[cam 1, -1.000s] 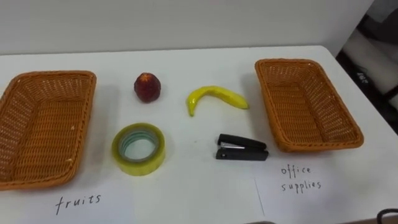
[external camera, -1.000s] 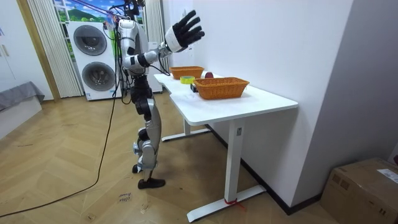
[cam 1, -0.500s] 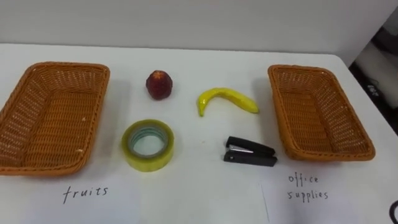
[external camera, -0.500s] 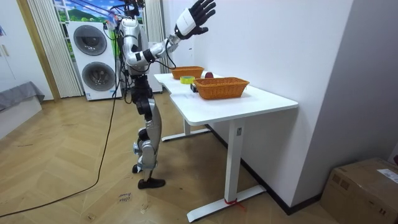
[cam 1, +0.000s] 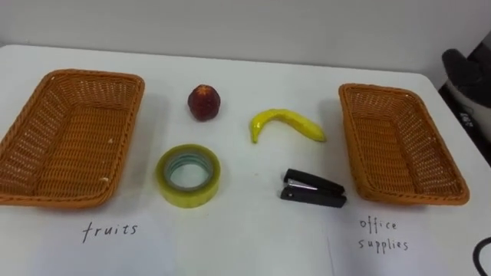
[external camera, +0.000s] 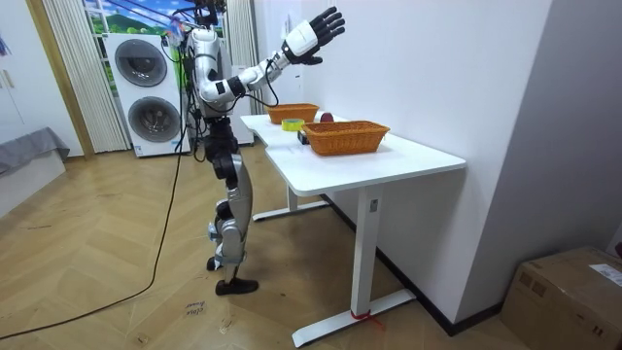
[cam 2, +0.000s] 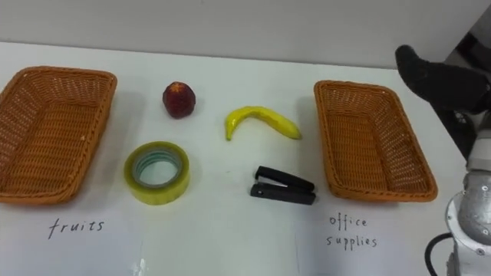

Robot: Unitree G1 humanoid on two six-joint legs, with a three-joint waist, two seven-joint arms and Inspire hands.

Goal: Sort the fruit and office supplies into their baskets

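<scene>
On the white table lie a red apple (cam 1: pixel 204 102), a yellow banana (cam 1: pixel 285 123), a roll of yellowish tape (cam 1: pixel 188 195) and a black stapler (cam 1: pixel 312 188), all between two wicker baskets. The left basket (cam 1: pixel 92 74) has a handwritten fruits label in front of it. The right basket (cam 1: pixel 381 89) stands behind an office supplies label. Both baskets hold nothing. My right hand (cam 2: pixel 437 77) hangs in the air past the right basket's far corner, fingers spread, open and holding nothing; it is raised high (external camera: pixel 316 29) in the room view.
I stand at the table's (cam 1: pixel 245 245) long side, a white wall behind it. The table's right edge lies just beyond the right basket. Two washing machines (external camera: pixel 146 87) stand behind me, and a cardboard box (external camera: pixel 569 292) sits on the floor.
My right arm has swung up and out over the table, bringing the hand into the eye views at the right. The eye views have shifted; nothing on the table has moved.
</scene>
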